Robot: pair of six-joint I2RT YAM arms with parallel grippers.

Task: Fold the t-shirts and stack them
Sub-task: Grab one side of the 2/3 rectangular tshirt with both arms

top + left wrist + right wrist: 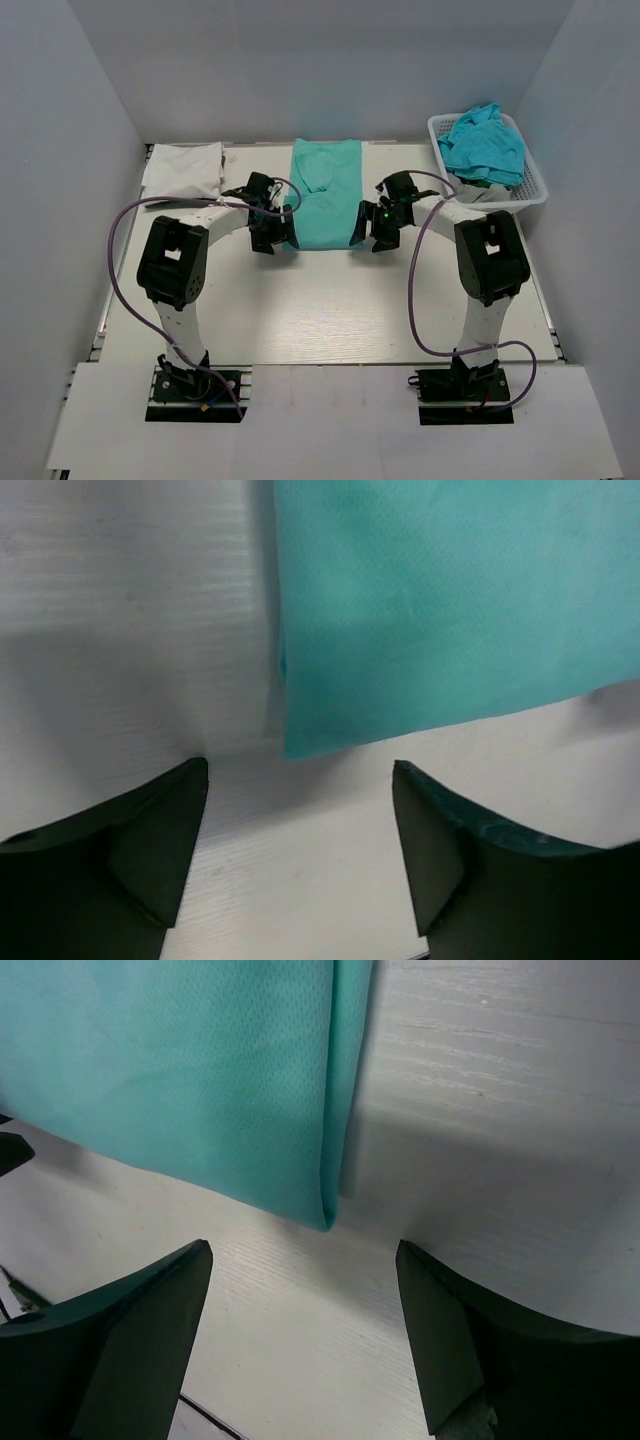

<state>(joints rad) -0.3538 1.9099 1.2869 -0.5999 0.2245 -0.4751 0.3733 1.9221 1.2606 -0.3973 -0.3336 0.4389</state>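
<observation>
The left gripper point(270, 243) has its fingers point(120, 860) spread wide with nothing between them. It is positioned low over the table point(330, 300). The teal t-shirt point(327, 195) lies flat on the table, folded into a long strip. In the left wrist view, its near corner sits just ahead of the gap between the fingertips and does not touch either one. From that corner the cloth extends forward and toward the right gripper point(383, 240). The right gripper is also spread wide and holds nothing. In the right wrist view, its fingers point(490, 1350) frame the opposite near corner of the same shirt. A doubled fold edge runs straight ahead from this corner. The corner lies just ahead of the fingertip gap, clear of both fingers, and the fabric extends forward and toward the left gripper. The shirt therefore lies between the two grippers and ahead of them. A folded white t-shirt point(183, 168) rests on the table ahead of the left gripper, on its outer side. A white basket point(537, 188) stands ahead of the right gripper on its outer side, holding heaped blue t-shirts point(485, 145).
</observation>
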